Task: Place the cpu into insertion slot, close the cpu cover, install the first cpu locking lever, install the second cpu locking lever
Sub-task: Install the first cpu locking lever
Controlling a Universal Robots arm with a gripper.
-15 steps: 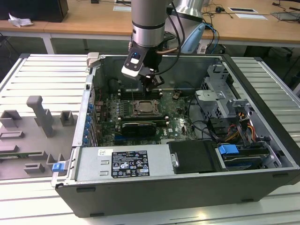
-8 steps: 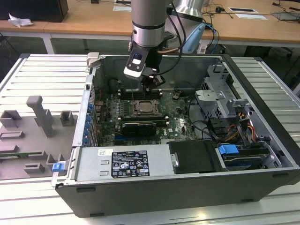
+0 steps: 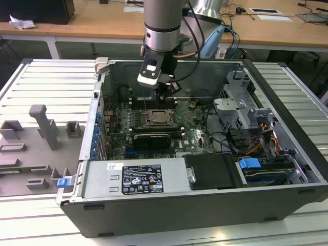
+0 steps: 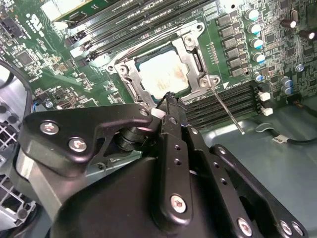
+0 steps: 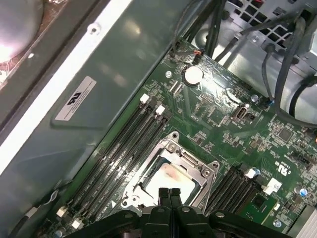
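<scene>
Cpu (image 5: 166,178) in slot (image 5: 196,165), just nr claw (image 5: 168,191).

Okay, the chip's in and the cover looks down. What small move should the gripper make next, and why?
Probably slide the shut gripper across onto the locking lever. The cpu sits in the insertion slot under the lowered cpu cover, but that lever juts free over the memory slots.
</scene>
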